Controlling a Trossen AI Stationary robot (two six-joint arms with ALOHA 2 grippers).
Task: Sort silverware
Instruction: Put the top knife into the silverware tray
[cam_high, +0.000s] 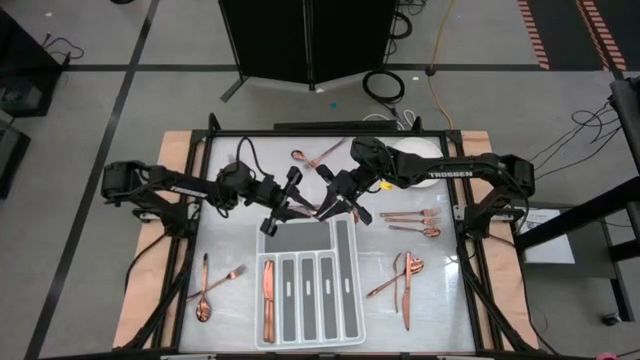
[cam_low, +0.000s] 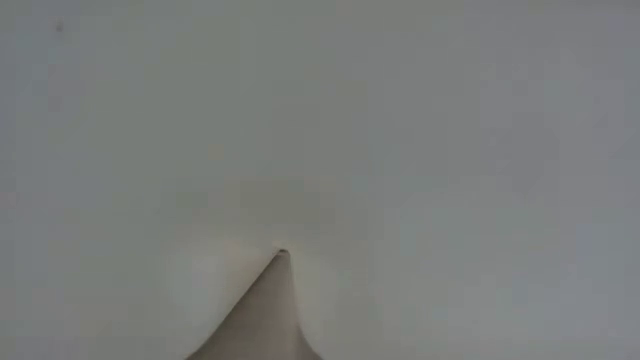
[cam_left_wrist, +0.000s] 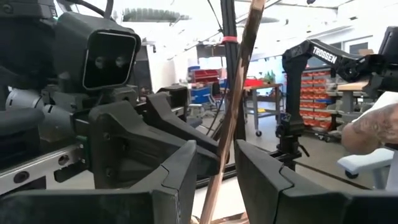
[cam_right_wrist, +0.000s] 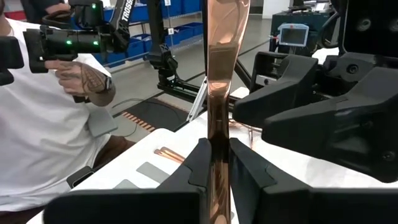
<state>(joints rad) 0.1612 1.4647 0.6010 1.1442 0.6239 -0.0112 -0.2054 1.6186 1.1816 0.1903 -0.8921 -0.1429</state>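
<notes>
Right gripper (cam_right_wrist: 216, 163), seen past its own fingers: the jaws are clamped on the shaft of one copper piece (cam_right_wrist: 219, 87), which rises between the fingertips; which kind of utensil it is cannot be told. In the left wrist view the same piece (cam_left_wrist: 236, 106) passes between the fingers of the left gripper (cam_left_wrist: 214, 171). These stand apart on either side of it, and whether they touch it cannot be told. From above, the two grippers meet tip to tip just above the far end of the tray (cam_high: 305, 285), the piece between them, which reads as a hand-over from one arm to the other.

Progress, as a judgement: early. Only one tray slot, the one nearest the left gripper's side, holds pieces, the sorted knives (cam_high: 268, 290); the other slots look bare. Still unsorted are a fork and spoon (cam_high: 210, 285) on the table below the left gripper, a crossed group (cam_high: 405, 280) and a small cluster (cam_high: 415, 218) below the right gripper, and a far crossed pair beyond both, beside the plate (cam_high: 420, 150). The low view shows nothing usable.
</notes>
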